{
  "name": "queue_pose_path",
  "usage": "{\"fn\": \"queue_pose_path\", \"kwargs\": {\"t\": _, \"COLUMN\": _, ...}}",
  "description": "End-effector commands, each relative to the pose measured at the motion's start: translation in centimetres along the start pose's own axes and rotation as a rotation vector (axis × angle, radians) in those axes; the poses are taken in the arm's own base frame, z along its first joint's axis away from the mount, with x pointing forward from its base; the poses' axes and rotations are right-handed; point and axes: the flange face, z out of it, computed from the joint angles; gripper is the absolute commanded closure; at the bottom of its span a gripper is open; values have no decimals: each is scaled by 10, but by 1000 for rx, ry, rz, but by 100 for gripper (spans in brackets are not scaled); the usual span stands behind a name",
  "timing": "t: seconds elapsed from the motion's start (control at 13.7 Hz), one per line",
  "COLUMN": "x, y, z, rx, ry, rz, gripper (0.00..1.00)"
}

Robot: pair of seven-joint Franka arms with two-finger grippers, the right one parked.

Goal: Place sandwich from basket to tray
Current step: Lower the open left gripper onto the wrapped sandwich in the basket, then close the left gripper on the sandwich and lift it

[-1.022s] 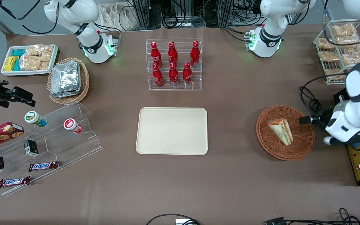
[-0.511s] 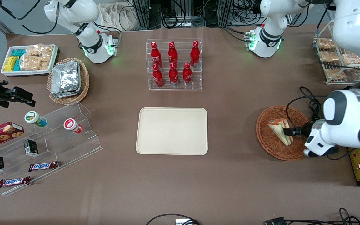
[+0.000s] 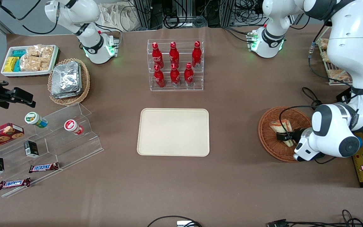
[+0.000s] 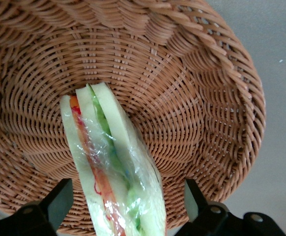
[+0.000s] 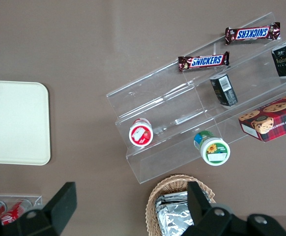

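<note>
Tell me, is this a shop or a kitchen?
Probably a robot lab set up like a snack shop: cola bottles on a clear rack, Snickers bars, and the gripper open over a sandwich in a basket.

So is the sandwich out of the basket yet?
No. The sandwich lies in the basket, with the open gripper around it.
</note>
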Motion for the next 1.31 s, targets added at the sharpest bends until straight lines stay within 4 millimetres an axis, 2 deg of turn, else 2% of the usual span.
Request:
{"fn": "queue_pose_path", "kwargs": {"t": 0.0, "x": 0, "y": -1, "z": 12, "rx": -11, "ry": -4, "rz": -21, "gripper": 0}}
{"fn": "queue_pose_path", "kwargs": {"t": 0.22, "x": -3, "y": -8, "z": 32, "rx": -11, "ry": -21, "rz": -49, "gripper": 0}}
{"fn": "queue_pose_path", "kwargs": {"t": 0.37, "x": -4, "y": -6, "z": 35, "rx": -7, "ry": -24, "rz": -71, "gripper": 2}}
{"fn": "queue_pose_path", "kwargs": {"t": 0.44, "x": -4, "y": -4, "z": 35, "rx": -6, "ry": -24, "rz": -69, "gripper": 13}}
{"fn": "queue_pose_path", "kwargs": {"t": 0.58, "x": -4, "y": -4, "z": 34, "rx": -5, "ry": -20, "rz": -69, "gripper": 51}}
{"fn": "queue_pose_path", "kwargs": {"t": 0.73, "x": -5, "y": -5, "z": 28, "rx": -7, "ry": -13, "rz": -72, "gripper": 81}}
{"fn": "queue_pose_path", "kwargs": {"t": 0.8, "x": -7, "y": -6, "z": 21, "rx": -7, "ry": -8, "rz": -72, "gripper": 91}}
{"fn": "queue_pose_path", "kwargs": {"t": 0.95, "x": -12, "y": -8, "z": 0, "rx": -9, "ry": 13, "rz": -73, "gripper": 100}}
{"fn": "queue_pose_path", "kwargs": {"t": 1.24, "x": -38, "y": -5, "z": -80, "rx": -9, "ry": 62, "rz": -67, "gripper": 100}}
